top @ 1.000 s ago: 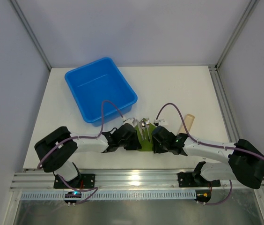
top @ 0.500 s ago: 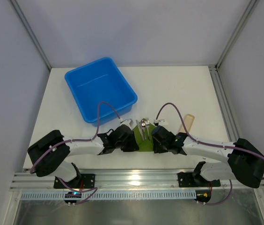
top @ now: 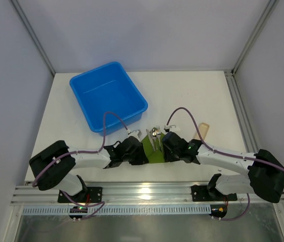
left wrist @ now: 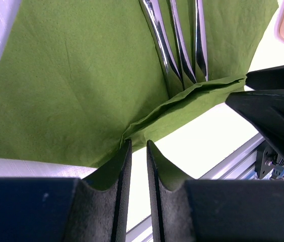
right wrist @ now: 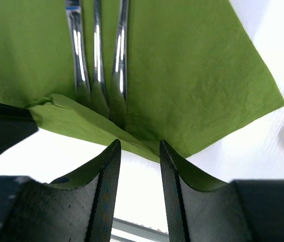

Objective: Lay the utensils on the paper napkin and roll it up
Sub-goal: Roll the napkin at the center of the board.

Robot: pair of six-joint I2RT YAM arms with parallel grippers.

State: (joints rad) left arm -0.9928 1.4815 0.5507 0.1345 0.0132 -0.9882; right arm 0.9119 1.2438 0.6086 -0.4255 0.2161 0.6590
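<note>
at the near edge of the counter (top: 192, 96), one green napkin (left wrist: 71, 75) carrying three utensils (left wrist: 180, 45), its near edge folded over their ends, left gripper (left wrist: 136, 143) at the fold, jaws a slit apart, grip unclear, right gripper (right wrist: 139, 143), jaws released, one blue bin (top: 107, 96), one beige cylinder (top: 204, 130)

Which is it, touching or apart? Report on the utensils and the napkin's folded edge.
Touching. The left wrist view shows the napkin edge folded up over the handle ends of the utensils, with no gap.
</note>
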